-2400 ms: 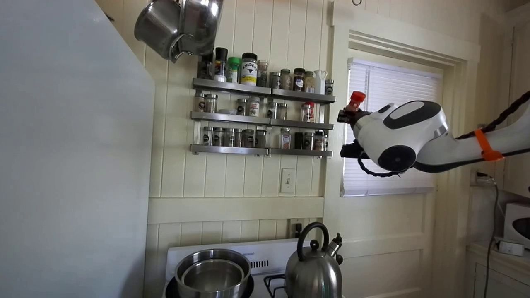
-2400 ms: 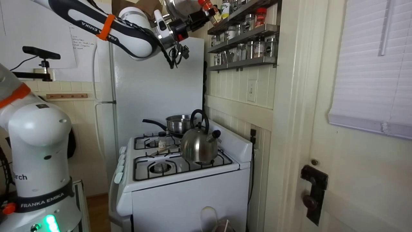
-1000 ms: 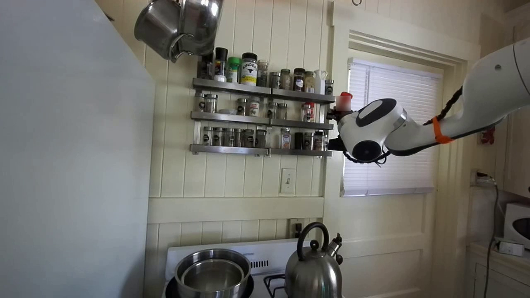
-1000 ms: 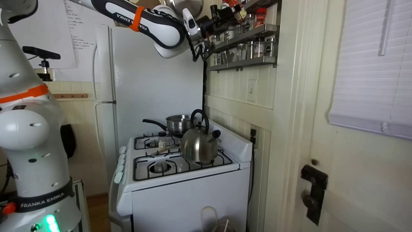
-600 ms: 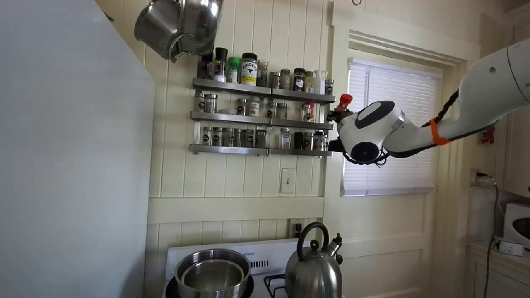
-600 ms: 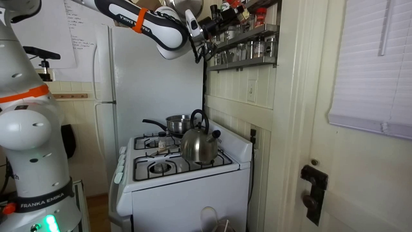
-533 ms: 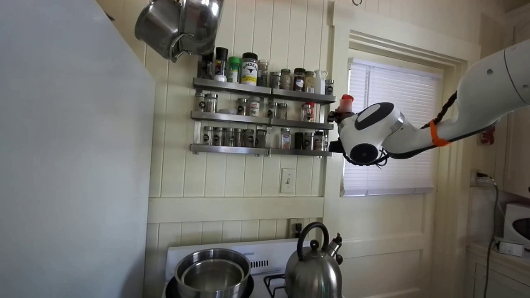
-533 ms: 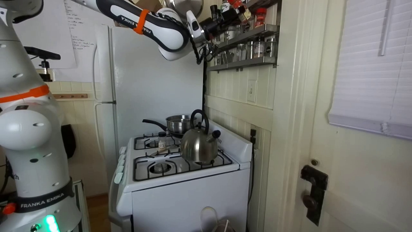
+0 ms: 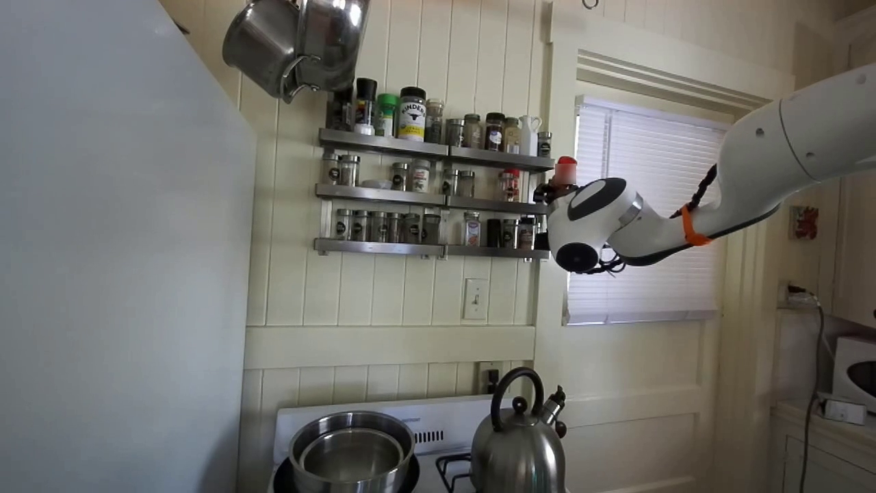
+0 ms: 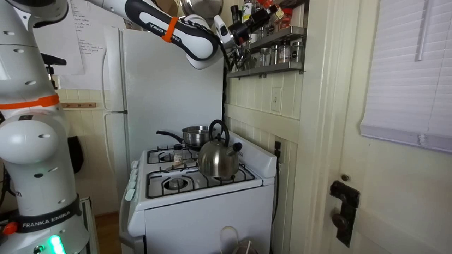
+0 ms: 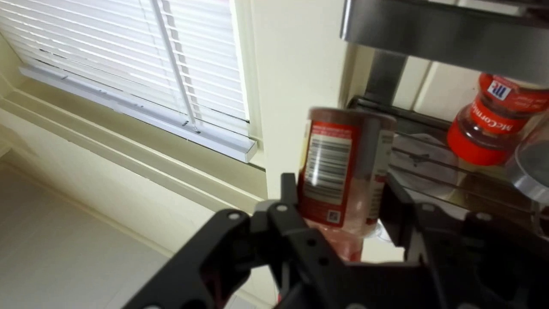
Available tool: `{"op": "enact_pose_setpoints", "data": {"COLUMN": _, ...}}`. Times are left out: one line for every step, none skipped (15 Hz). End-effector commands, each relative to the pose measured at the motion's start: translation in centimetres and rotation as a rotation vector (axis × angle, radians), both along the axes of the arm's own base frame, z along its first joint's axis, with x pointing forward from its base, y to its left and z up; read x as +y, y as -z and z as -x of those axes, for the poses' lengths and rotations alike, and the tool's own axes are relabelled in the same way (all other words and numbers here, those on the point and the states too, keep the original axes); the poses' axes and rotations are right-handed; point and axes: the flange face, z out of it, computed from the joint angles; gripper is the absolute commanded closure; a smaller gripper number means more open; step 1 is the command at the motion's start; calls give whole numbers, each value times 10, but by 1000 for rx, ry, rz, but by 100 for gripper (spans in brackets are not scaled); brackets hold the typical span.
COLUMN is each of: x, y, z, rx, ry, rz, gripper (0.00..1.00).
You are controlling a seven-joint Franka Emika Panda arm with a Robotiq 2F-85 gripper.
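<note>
My gripper point(image 11: 342, 195) is shut on a clear spice bottle point(image 11: 328, 171) with a red label and barcode, a finger on each side. The bottle's red cap point(image 9: 567, 161) points up, and the bottle leans. In an exterior view, the gripper point(image 10: 272, 10) is close in front of the spice shelves, at their door-side end. In the wrist view, the held bottle is beside the slatted middle shelf point(image 11: 472, 180); I cannot tell whether they touch. A red McCormick bottle point(image 11: 493, 120) stands on that shelf, with a glass jar point(image 11: 534, 163) beside it.
The upper shelf point(image 11: 446, 36) overhangs the middle one. Several jars fill the shelves point(image 9: 383, 198). The door frame point(image 9: 561, 287) and window blind point(image 9: 650, 294) flank them. Below are a kettle point(image 10: 219, 160), pan point(image 10: 196, 134) and small jar point(image 10: 177, 154) on the stove. Pots point(image 9: 263, 48) hang above.
The arm has moved toward the shelves, carrying the bottle to their door-side end. The bottle stays in the gripper. The gripper sits slightly higher than before.
</note>
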Motion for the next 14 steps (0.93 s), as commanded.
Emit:
{"op": "enact_pose_setpoints", "data": {"x": 2, "y": -10, "z": -20, "rx": -22, "ry": 15, "rz": 20, "gripper": 76}}
{"op": "enact_pose_setpoints", "data": {"x": 1, "y": -10, "z": -23, "rx": -21, "ry": 17, "rz": 22, "gripper": 76}}
{"op": "enact_pose_setpoints", "data": {"x": 0, "y": -11, "z": -27, "rx": -20, "ry": 18, "rz": 23, "gripper": 76}}
{"op": "enact_pose_setpoints", "data": {"x": -1, "y": -9, "z": -30, "rx": -17, "ry": 15, "rz": 20, "gripper": 76}}
{"op": "enact_pose_setpoints", "data": {"x": -1, "y": -8, "z": -34, "rx": -16, "ry": 16, "rz": 23, "gripper": 76}}
{"op": "enact_pose_setpoints", "data": {"x": 2, "y": -7, "z": -38, "rx": -14, "ry": 6, "rz": 19, "gripper": 76}}
{"op": "enact_pose_setpoints", "data": {"x": 2, "y": -5, "z": -42, "rx": -13, "ry": 4, "rz": 18, "gripper": 76}}
{"op": "enact_pose_setpoints", "data": {"x": 4, "y": -3, "z": -45, "rx": -9, "ry": 1, "rz": 18, "gripper": 76}}
{"op": "enact_pose_setpoints", "data": {"x": 5, "y": -2, "z": -48, "rx": -7, "ry": -2, "rz": 18, "gripper": 76}}
{"op": "enact_pose_setpoints", "data": {"x": 6, "y": 0, "z": -52, "rx": -8, "ry": -3, "rz": 18, "gripper": 76}}
{"op": "enact_pose_setpoints", "data": {"x": 7, "y": 2, "z": -55, "rx": -5, "ry": -7, "rz": 16, "gripper": 76}}
{"op": "enact_pose_setpoints", "data": {"x": 7, "y": 4, "z": -58, "rx": -1, "ry": -6, "rz": 18, "gripper": 76}}
{"op": "enact_pose_setpoints", "data": {"x": 6, "y": 6, "z": -61, "rx": 3, "ry": -8, "rz": 16, "gripper": 76}}
{"op": "enact_pose_setpoints", "data": {"x": 5, "y": 9, "z": -63, "rx": 8, "ry": -13, "rz": 11, "gripper": 76}}
